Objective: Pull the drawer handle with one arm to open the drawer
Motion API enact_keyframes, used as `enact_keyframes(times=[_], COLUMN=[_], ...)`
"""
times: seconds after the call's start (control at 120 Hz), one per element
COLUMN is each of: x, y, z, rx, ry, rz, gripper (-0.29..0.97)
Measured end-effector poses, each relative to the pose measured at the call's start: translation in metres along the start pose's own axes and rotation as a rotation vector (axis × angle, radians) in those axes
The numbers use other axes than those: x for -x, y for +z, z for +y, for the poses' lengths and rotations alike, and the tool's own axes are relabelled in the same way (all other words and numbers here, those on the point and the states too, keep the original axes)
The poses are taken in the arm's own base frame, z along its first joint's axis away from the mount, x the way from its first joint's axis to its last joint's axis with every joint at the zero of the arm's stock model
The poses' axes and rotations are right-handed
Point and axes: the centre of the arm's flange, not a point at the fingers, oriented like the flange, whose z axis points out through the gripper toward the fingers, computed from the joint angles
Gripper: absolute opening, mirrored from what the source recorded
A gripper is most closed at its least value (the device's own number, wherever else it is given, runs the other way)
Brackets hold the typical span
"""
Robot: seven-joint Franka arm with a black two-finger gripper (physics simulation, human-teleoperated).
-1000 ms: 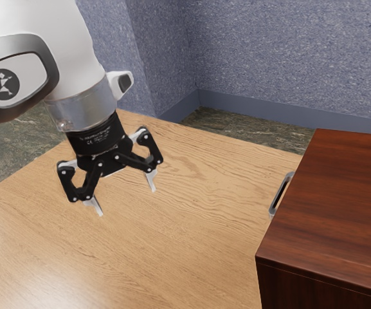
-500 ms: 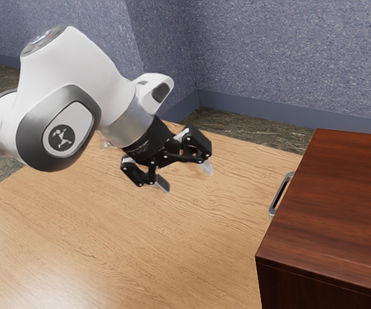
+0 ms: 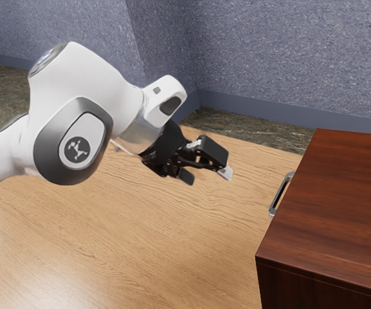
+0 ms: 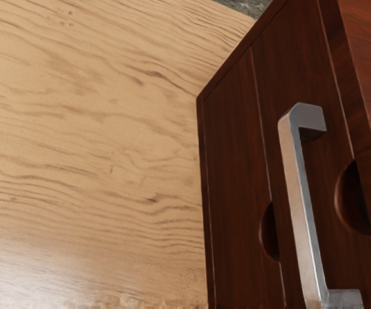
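A dark red-brown wooden cabinet (image 3: 339, 206) stands on the table at the exterior view's right. Its drawer front faces the arm and carries a silver bar handle (image 3: 280, 193). In the wrist view the handle (image 4: 301, 206) stands off the drawer front (image 4: 236, 193), which sits flush with the cabinet. My black gripper (image 3: 206, 170) hangs over the table, turned sideways toward the cabinet, a short way from the handle. Its fingers are spread apart and hold nothing.
The light wood table (image 3: 140, 238) stretches under and in front of the arm. A blue-grey wall (image 3: 288, 45) and a stone floor (image 3: 249, 125) lie behind the table's far edge.
My hand has swung from pointing down at the table to pointing sideways at the cabinet, and has moved toward the exterior view's right, closer to the handle. The drawer has not moved.
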Motion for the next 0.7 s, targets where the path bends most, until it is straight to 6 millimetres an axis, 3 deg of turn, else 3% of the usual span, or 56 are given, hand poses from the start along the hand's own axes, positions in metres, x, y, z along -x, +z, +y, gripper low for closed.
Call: enact_keyframes(times=[0.242, 0.433, 0.7], x=[0.003, -0.009, -0.011], y=[0.004, 0.029, 0.045], z=[-0.001, 0.006, 0.003], rx=[0.018, 0.013, 0.009], ry=[-0.041, -0.051, -0.077], rz=[-0.037, -0.069, -0.096], gripper=[0.65, 0.66, 0.66])
